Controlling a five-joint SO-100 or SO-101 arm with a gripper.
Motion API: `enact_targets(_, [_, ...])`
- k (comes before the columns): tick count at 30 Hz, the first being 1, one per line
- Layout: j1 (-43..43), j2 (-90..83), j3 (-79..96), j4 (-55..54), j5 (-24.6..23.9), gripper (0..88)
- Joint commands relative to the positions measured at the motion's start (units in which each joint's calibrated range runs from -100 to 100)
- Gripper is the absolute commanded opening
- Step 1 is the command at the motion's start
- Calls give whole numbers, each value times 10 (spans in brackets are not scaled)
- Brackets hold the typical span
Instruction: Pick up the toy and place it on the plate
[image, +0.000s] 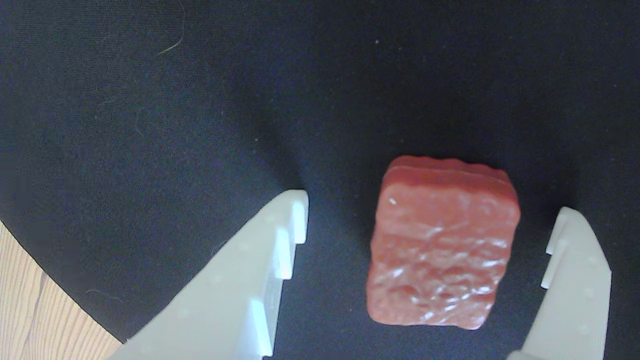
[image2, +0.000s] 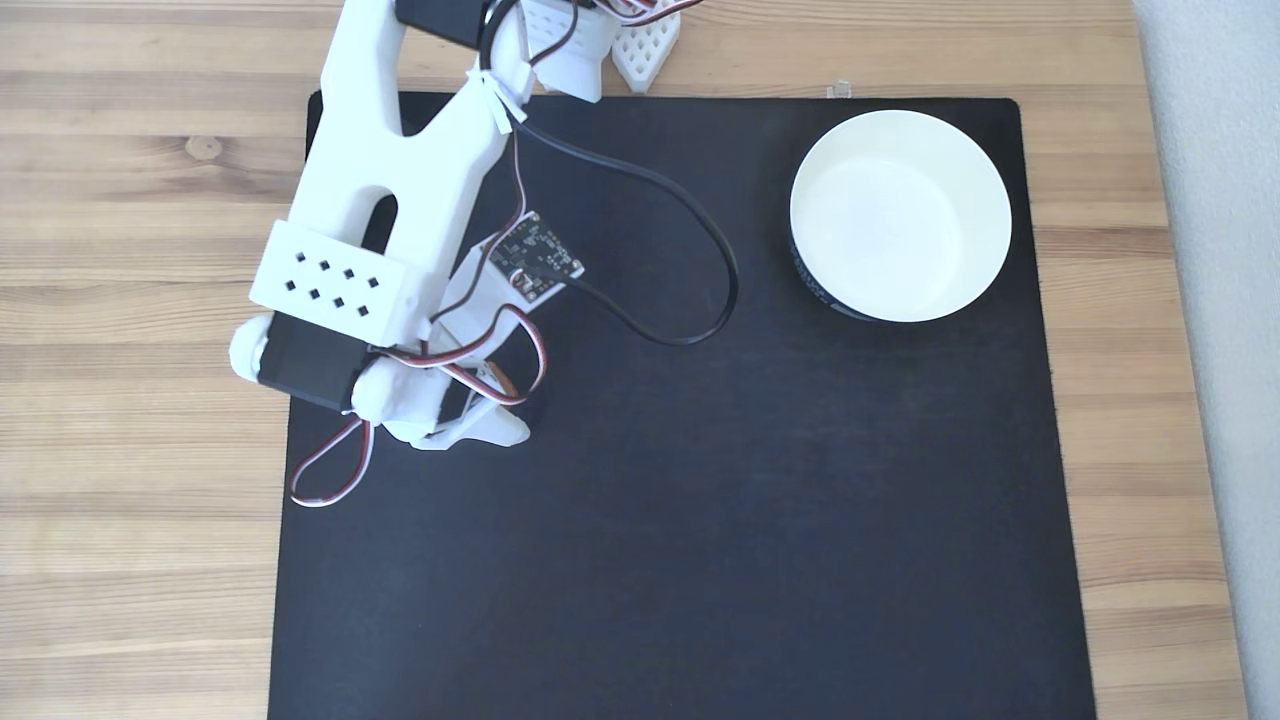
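Table: light wooden boards (image2: 140, 560) lay under everything, with a pale strip along the right edge of the fixed view.
Mat: a black cloth mat (image2: 700, 520) covered most of the table; its corner showed over the wood at lower left of the wrist view.
Arm: the white arm (image2: 390, 170) reached from the top down over the left part of the mat, with red and black cables around it.
Plate: the plate (image2: 985, 200) stood on the mat at upper right, well apart from the arm.
Gripper: the gripper (image: 430, 235) was partly open, holding nothing.
Toy: the toy (image: 442, 245) lay flat on the mat between the two fingers, nearer to the right one, touching neither.
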Motion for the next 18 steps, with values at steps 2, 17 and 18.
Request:
enact_targets(2, [-9,3,-7,-2,-4,290])
enact_targets(17, [-33,-7,-16,1,-5,26])
enact_targets(18, [-37,-11,-24,-2,-8,25])
